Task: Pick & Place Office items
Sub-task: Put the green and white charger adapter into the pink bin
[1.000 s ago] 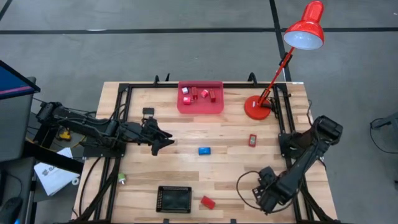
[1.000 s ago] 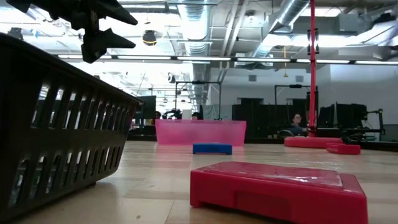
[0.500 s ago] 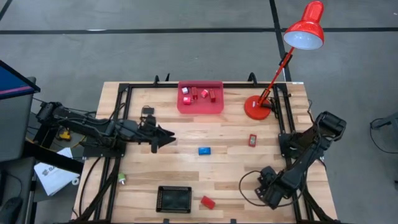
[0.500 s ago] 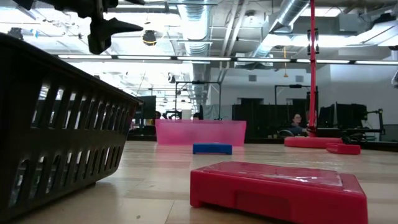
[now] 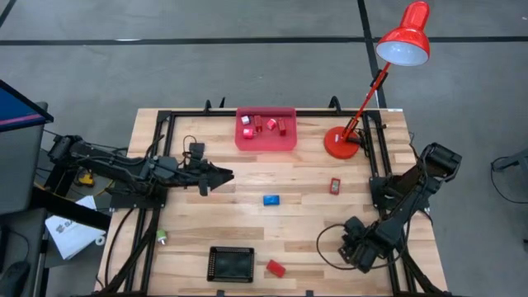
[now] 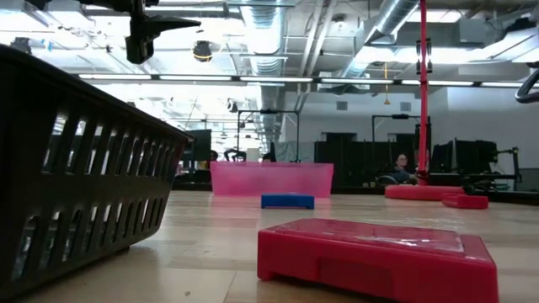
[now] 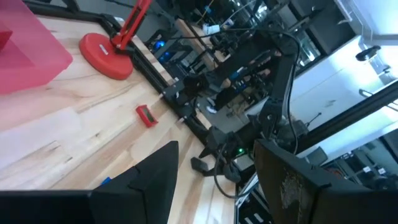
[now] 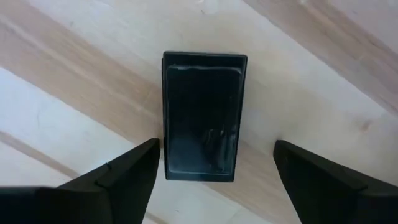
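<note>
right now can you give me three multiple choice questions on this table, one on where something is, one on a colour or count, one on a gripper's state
1. Where does the desk lamp's base stand?
A. at the far right corner of the table
B. beside the black basket
C. inside the pink bin

2. What colour is the small block lying alone near the table's middle?
A. green
B. blue
C. yellow

3. How is the right gripper?
A. shut on a red block
B. shut on the lamp
C. open above a black rectangle

Answers:
1. A: the high view shows the red base by the table's far right edge, apart from the pink bin and the black basket.
2. B: it shows blue in the high view and the low view.
3. C: the right wrist view shows the fingers spread wide either side of the black rectangle on the wood, touching nothing.
</note>
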Robot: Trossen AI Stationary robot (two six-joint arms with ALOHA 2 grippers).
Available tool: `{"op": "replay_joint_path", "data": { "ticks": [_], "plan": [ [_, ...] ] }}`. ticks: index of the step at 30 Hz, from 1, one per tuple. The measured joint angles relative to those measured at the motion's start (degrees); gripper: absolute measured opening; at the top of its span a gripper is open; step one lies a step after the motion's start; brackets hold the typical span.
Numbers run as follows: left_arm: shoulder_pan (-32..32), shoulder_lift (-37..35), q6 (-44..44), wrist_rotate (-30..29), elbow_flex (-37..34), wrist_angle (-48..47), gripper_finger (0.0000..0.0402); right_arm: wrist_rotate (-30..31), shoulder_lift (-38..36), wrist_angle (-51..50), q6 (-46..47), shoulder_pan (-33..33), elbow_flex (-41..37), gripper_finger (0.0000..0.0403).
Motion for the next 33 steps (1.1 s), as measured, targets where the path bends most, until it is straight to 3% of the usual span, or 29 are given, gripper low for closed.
{"op": "replay_joint_path", "data": {
  "ticks": [5,18,26,33],
  "plan": [
    [0.0,0.0,0.0,-0.1,0.0,0.1,0.0204,0.5,0.0,-0.1,-0.1,0.3,0.0,0.0288],
    [0.0,0.0,0.1,-0.7,0.0,0.5,0.0204,0.9,0.0,0.1,-1.7,0.6,-0.2,0.0160],
    [0.0,0.0,0.4,-0.7,0.0,0.5,0.0204,1.2,0.2,0.5,-2.2,0.1,0.5,0.0169],
    [0.0,0.0,0.6,-0.7,0.0,0.5,0.0204,3.3,0.2,1.2,-10.4,-4.2,4.1,0.0159]
  ]
}}
